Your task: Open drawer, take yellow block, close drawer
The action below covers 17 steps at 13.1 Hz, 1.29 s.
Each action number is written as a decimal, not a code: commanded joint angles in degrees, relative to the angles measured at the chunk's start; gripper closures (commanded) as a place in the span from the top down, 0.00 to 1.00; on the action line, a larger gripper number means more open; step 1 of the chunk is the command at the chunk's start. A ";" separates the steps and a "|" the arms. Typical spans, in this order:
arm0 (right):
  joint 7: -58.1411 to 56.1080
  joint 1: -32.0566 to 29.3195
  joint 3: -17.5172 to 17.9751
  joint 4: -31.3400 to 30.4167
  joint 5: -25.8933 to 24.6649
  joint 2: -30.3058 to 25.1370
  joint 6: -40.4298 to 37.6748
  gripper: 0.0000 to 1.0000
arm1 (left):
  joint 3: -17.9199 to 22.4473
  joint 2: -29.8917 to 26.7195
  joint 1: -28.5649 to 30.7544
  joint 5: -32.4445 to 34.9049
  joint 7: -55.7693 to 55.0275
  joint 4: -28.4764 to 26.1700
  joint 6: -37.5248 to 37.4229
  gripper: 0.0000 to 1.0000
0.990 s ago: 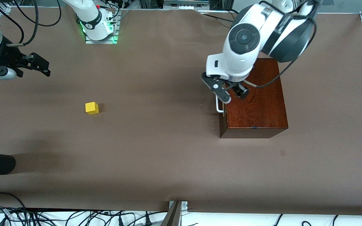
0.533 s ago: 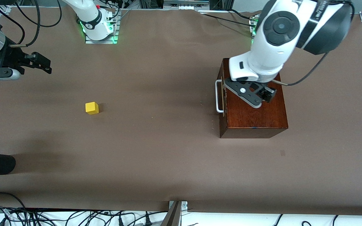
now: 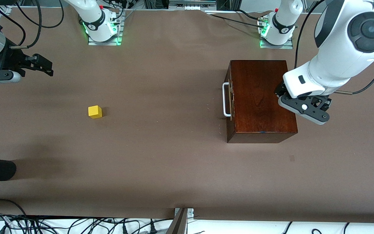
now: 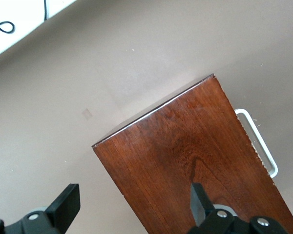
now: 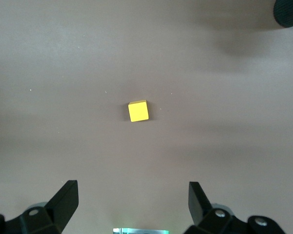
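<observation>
— Where's the yellow block [image 3: 95,111]?

— Out on the bare brown table [image 3: 161,156], toward the right arm's end, well apart from the wooden box [image 3: 260,97]. The drawer [image 3: 230,97] is shut, its white handle [image 3: 226,99] free.

— And the arms?

— The left gripper [image 4: 132,207] hangs over the box's edge, fingers spread, holding nothing. The right gripper [image 5: 132,200] waits above the table with the block below it — fingers wide apart, empty.
</observation>
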 commanded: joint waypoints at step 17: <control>0.83 -0.04 -0.02 1.98 -0.52 0.71 -1.80 1.00 | -0.04 -18.68 15.98 -5.21 -12.57 -23.32 4.57 1.00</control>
